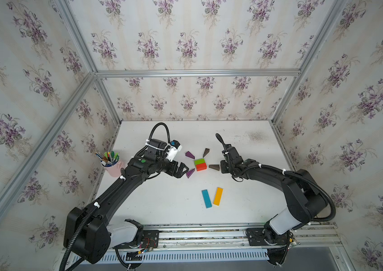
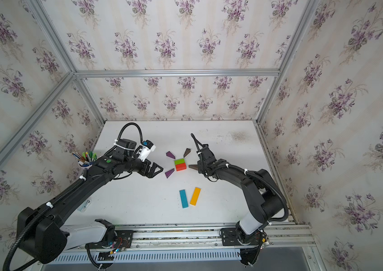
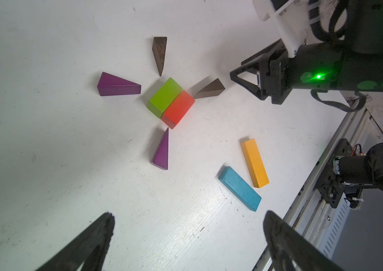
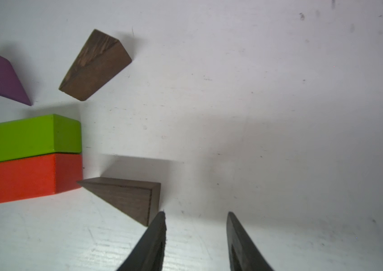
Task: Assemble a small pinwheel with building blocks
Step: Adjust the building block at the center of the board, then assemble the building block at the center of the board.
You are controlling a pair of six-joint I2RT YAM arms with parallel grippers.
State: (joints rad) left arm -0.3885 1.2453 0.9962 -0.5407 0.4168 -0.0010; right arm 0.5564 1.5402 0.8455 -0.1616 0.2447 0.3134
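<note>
Between your left tool [image 1: 183, 172] and right tool [image 1: 221, 167], the green block [image 1: 199, 161] and red block [image 1: 201, 166] touch. Purple wedges [image 1: 189, 154] and brown wedges [image 1: 206, 152] fan around them. The blue bar [image 1: 206, 198] and orange bar [image 1: 218, 196] lie loose.

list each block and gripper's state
red block, lying flat
green block, flat, touching red block
far purple wedge, loose, pointing inward
near purple wedge, loose, pointing inward
far brown wedge, loose, pointing inward
near brown wedge, tip at red block
blue bar, flat, unplaced
orange bar, flat, unplaced
left gripper, open, empty
right gripper, open, empty

Right claw [image 4: 195, 214] (jaws apart) beside brown wedge [image 4: 127, 197].
</note>
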